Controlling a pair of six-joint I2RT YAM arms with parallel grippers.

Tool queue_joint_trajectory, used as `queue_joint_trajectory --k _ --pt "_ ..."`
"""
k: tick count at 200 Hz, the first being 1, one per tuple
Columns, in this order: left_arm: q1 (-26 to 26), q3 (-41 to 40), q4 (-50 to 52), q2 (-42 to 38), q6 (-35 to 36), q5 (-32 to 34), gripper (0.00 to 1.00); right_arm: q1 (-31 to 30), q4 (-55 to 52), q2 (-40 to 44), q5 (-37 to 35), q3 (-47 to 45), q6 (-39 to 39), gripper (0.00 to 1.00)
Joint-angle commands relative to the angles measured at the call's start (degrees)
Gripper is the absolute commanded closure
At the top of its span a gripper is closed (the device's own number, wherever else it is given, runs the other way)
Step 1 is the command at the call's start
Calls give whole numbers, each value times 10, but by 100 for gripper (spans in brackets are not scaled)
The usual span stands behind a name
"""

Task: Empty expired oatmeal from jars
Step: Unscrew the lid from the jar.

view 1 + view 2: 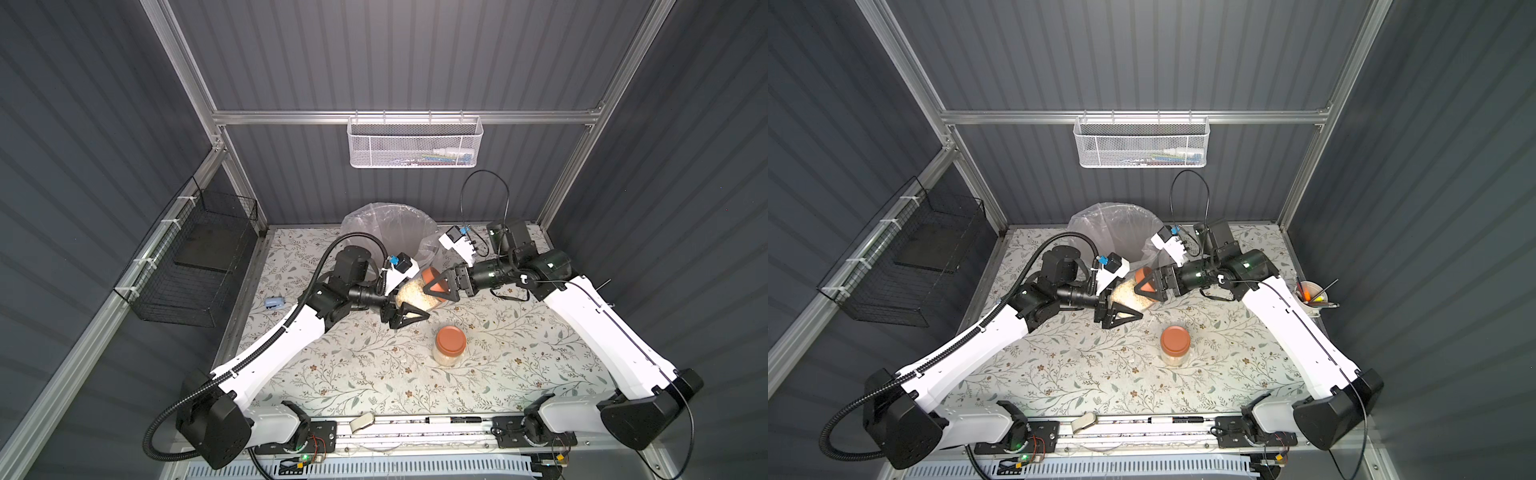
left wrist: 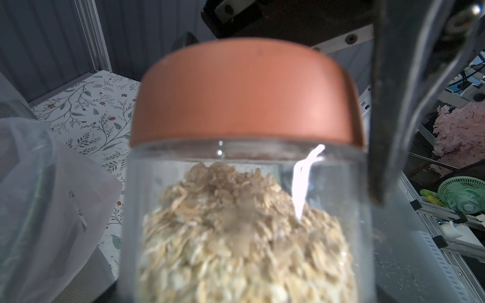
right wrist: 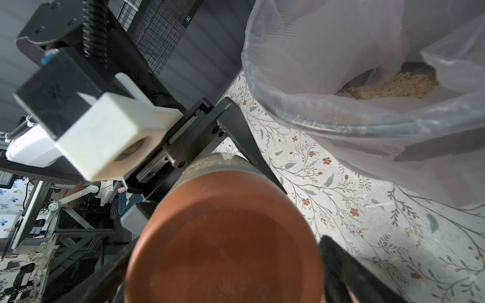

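My left gripper (image 1: 409,306) is shut on a clear jar (image 1: 415,297) (image 1: 1130,294), held on its side above the floral table beside the bin. The oatmeal (image 2: 236,236) fills most of it. Its terracotta lid (image 2: 246,91) (image 3: 223,249) points at my right gripper (image 1: 434,284) (image 1: 1148,286), which is open. The right fingers (image 2: 388,105) straddle the lid with a thin gap. A second jar (image 1: 449,345) (image 1: 1175,345) stands upright with its lid on, nearer the table's front. More oatmeal (image 3: 393,86) lies in the lined bin (image 3: 341,126).
The plastic-lined bin (image 1: 386,224) stands at the table's back, just behind both wrists. A white cup of pens (image 1: 1310,295) sits at the right edge and a blue object (image 1: 274,302) at the left edge. A black wire basket (image 1: 195,257) hangs on the left wall.
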State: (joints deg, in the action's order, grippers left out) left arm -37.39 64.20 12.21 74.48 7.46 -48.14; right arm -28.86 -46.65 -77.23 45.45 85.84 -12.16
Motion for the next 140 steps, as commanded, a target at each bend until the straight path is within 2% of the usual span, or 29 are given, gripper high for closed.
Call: queue_joint_trajectory --k 1,26,46,71,103,140 --pt "5 2 -72 -26 1 -42 100 0 0 -4 11 16 -6 7" --pt "9 -9 -96 -27 -6 -49 100 -1 -26 -8 3 28 6 27" --pt "13 -14 -116 -25 -13 -56 100 -6 -56 -11 -15 43 25 36" --pt "18 -19 -144 -22 -27 -71 100 -24 -109 -19 -61 77 84 40" --pt "20 -25 -183 -15 -48 -90 100 -50 -179 -39 -159 128 193 43" --pt "20 -24 -209 -14 -72 -105 100 -50 -194 -62 -190 164 273 45"
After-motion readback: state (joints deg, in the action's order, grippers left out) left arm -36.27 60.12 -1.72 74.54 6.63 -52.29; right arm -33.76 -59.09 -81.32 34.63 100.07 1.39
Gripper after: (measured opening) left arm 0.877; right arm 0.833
